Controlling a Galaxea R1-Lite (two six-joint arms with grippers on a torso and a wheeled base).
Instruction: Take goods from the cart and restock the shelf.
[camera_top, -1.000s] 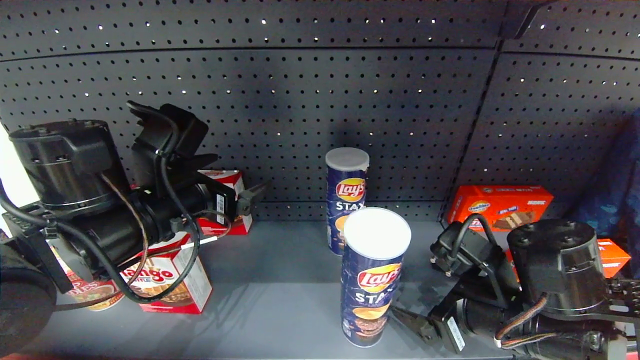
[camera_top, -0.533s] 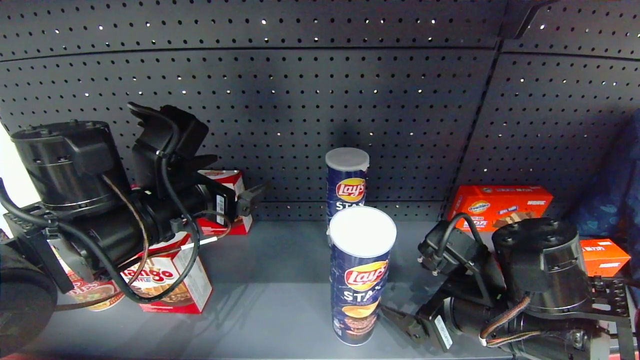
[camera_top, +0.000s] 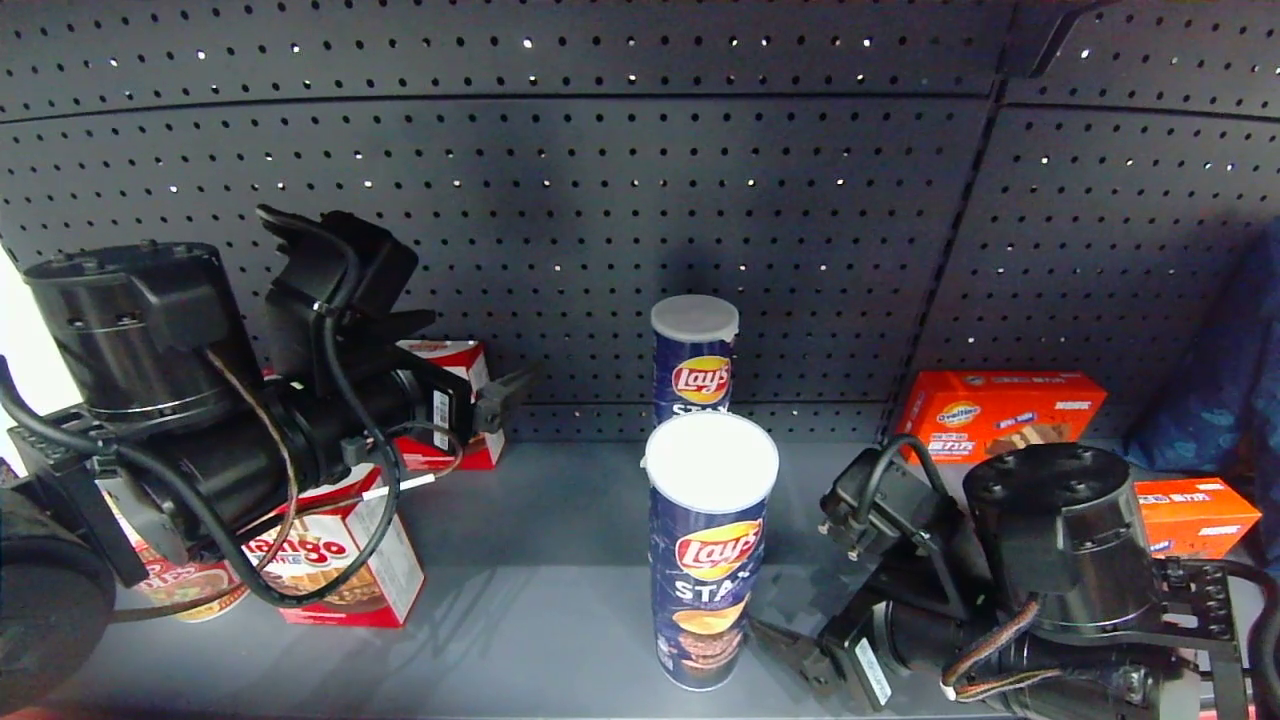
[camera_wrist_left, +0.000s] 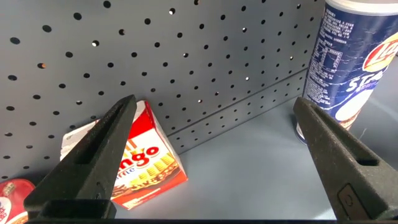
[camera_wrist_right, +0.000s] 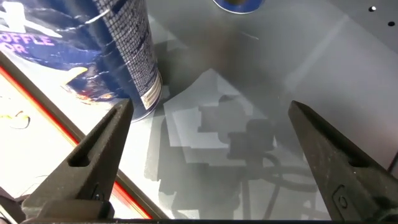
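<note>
Two dark blue chip cans stand upright on the grey shelf (camera_top: 540, 600). The back can (camera_top: 693, 365) is by the pegboard wall; the front can (camera_top: 710, 560) has a white lid and stands just in front of it. My right gripper (camera_top: 790, 650) is low at the front can's right side, open, one finger close to the can's base. In the right wrist view the front can (camera_wrist_right: 118, 43) stands beside the open right gripper (camera_wrist_right: 210, 112), not between the fingers. My left gripper (camera_top: 505, 385) hangs open near the wall, left of the back can (camera_wrist_left: 351, 62); nothing is in the left gripper (camera_wrist_left: 214, 102).
A red snack box (camera_top: 340, 560) and a noodle cup (camera_top: 185, 585) stand at the front left, another red box (camera_wrist_left: 146, 162) against the wall. Orange boxes (camera_top: 1000, 405) (camera_top: 1195, 510) fill the right. Bare shelf lies between the left boxes and the cans.
The right arm has moved left, and the front can has shifted left with it, now lined up in front of the back can. The left arm has stayed put.
</note>
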